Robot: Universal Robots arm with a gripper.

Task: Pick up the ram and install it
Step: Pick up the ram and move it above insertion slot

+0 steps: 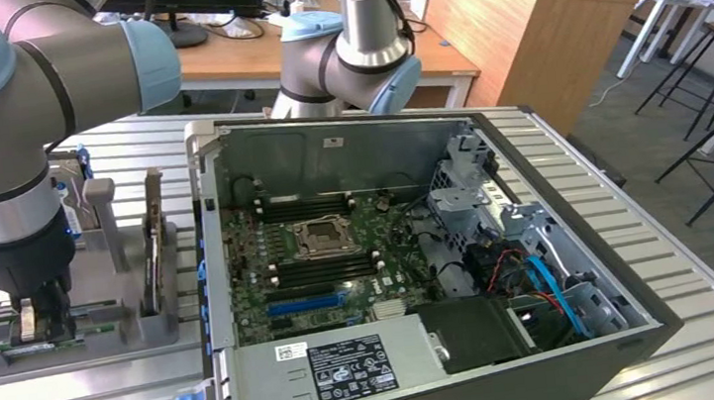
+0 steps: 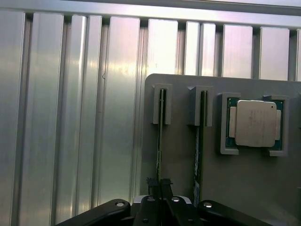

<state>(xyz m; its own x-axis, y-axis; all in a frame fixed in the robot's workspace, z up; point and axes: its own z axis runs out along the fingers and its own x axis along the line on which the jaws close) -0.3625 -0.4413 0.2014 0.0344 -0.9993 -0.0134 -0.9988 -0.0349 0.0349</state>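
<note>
Nearest the lens, the robot arm (image 1: 3,118) is reaching down at the exterior view's left, over the slatted metal table (image 1: 689,324). The open computer case (image 1: 324,144) is lying at the exterior view's right of the arm, well apart from the working point, and is exposing the motherboard (image 1: 324,263). The gray fixture plate (image 2: 244,188) is sitting on the table beside the case and is carrying the loose parts.

The ram (image 2: 160,136) is standing on edge in a slotted holder on this plate, not yet lifted. The gripper (image 2: 159,183) is clamping the ram's thin edge, with its jaws drawn together on the board. A second stick (image 2: 199,141) is standing parallel, just beside the held one. The processor chip (image 2: 255,123) is resting in its own corner brackets, further along the plate.

Hazards, as judged from this position:

- **Binding:** the holder is enclosing the ram's end. Any tilt during extraction is likely to be jamming the board or dragging the plate.
- **Slip:** the jaws are bearing on a narrow edge, so the board is at risk of pivoting between them.
- **Collision:** the neighbouring stick is standing close enough for a sideways drift to be knocking it.
</note>
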